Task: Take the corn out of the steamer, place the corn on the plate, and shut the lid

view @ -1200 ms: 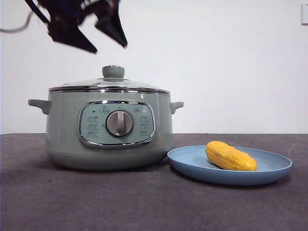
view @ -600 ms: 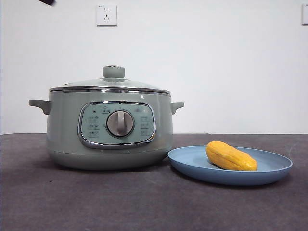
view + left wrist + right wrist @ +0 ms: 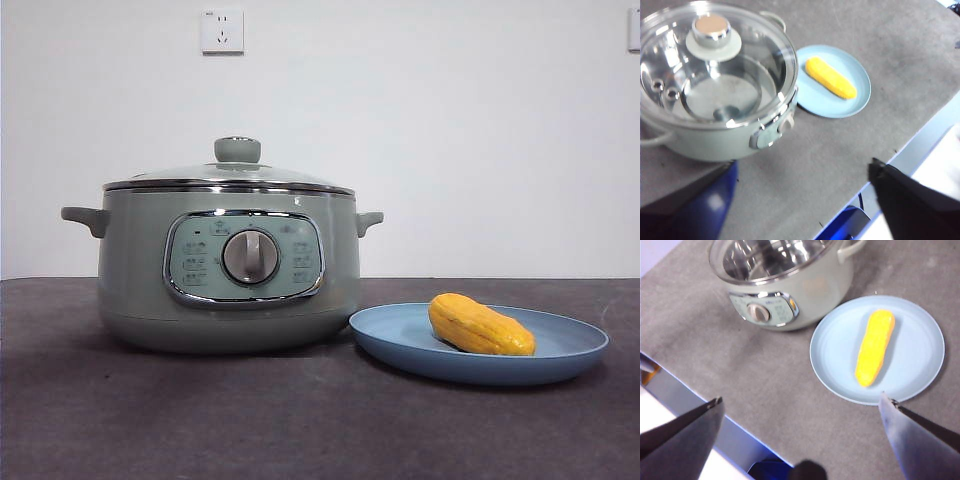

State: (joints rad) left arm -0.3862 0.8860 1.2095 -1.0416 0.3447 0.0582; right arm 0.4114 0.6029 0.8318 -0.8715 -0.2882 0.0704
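Observation:
The sage-green steamer (image 3: 130, 270) stands left of centre with the glass lid (image 3: 237, 172) shut on it. The light-blue plate (image 3: 400, 335) sits right beside it, and the yellow corn (image 3: 480, 325) lies on it. No gripper shows in the front view. In the left wrist view my left gripper (image 3: 802, 164) is open and empty, high above the table's near edge, looking down on the steamer (image 3: 715, 145), lid (image 3: 740, 65), plate (image 3: 857, 97) and corn (image 3: 830, 77). My right gripper (image 3: 801, 397) is open and empty, high above the plate (image 3: 835, 350) and corn (image 3: 875, 347).
A white wall socket (image 3: 222, 30) is on the wall behind the steamer. The table's edge (image 3: 920, 135) runs close under the left gripper, and it also shows in the right wrist view (image 3: 690, 385).
The open gripper that hung above the steamer's left side has risen out of the front view. The steamer, lid, plate and corn have not moved.

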